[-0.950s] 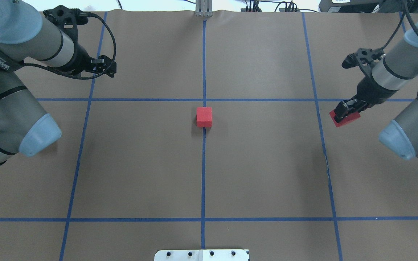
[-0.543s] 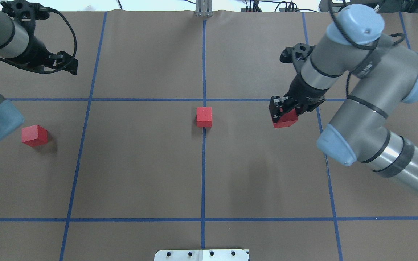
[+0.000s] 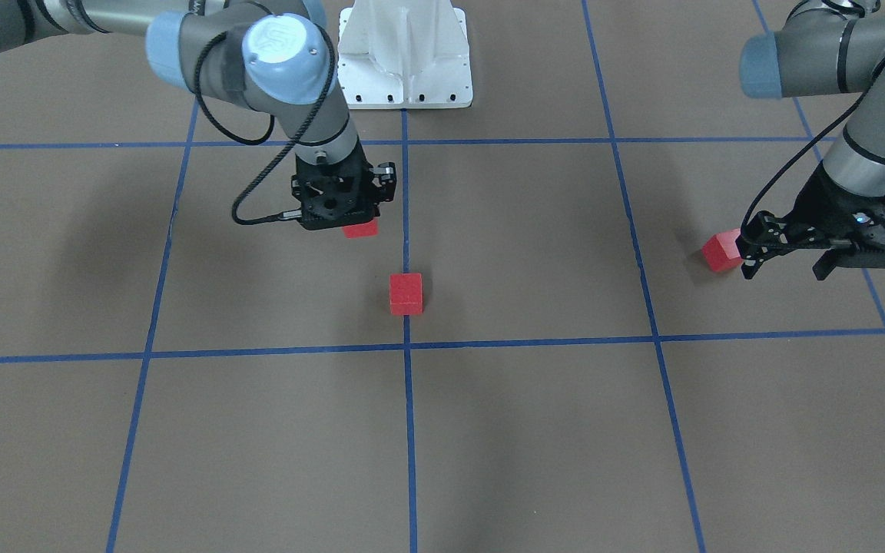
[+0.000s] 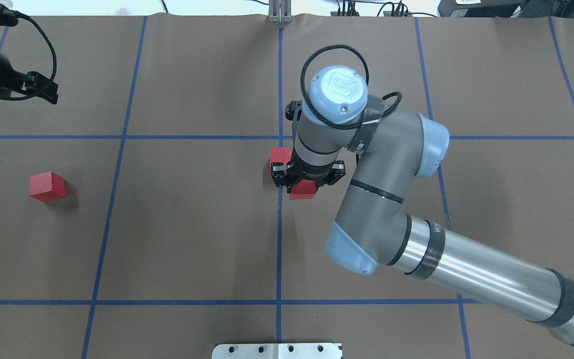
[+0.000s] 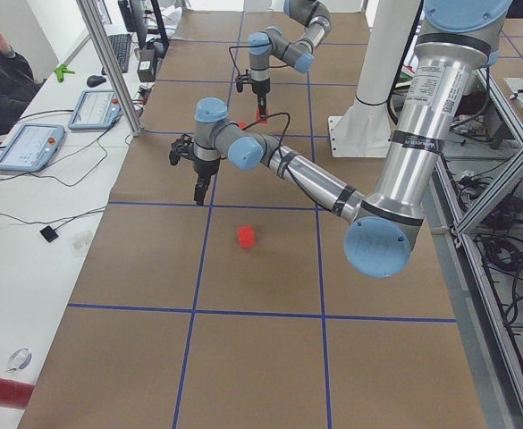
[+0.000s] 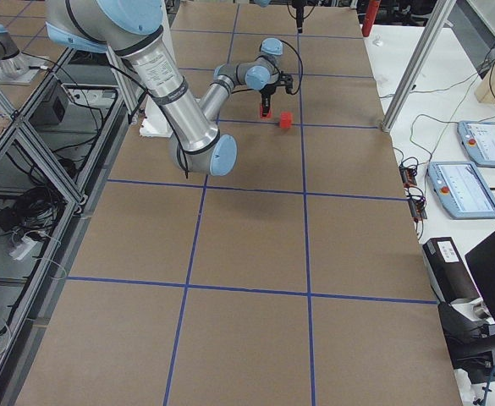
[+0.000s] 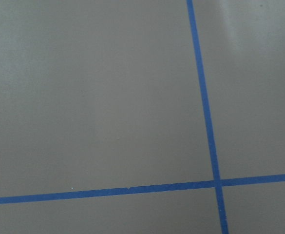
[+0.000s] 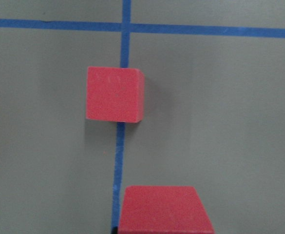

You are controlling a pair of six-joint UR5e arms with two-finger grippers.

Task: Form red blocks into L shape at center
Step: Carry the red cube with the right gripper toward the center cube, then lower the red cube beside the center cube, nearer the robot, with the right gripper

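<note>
One red block [image 4: 279,154] sits on the middle blue tape line at the center [image 4: 247,189]; it also shows in the front view [image 3: 406,294] and the right wrist view [image 8: 115,94]. My right gripper [image 4: 308,183] is shut on a second red block [image 4: 302,191], just beside the first on the robot's side and slightly to its right; the wrist view shows a gap between them [image 8: 164,209]. I cannot tell if the held block touches the surface. The third red block [image 4: 47,186] lies far left. My left gripper [image 4: 43,90] hovers beyond it, open and empty.
The brown surface carries a grid of blue tape lines [image 4: 279,249]. The white metal base [image 4: 277,351] sits at the robot's edge. My right arm's elbow and forearm [image 4: 406,239] stretch over the right half. The left wrist view shows only bare surface and tape [image 7: 215,183].
My right arm has swung from the right edge to the center, carrying its red block up to the middle block. My left arm has drawn back left, uncovering the third block.
</note>
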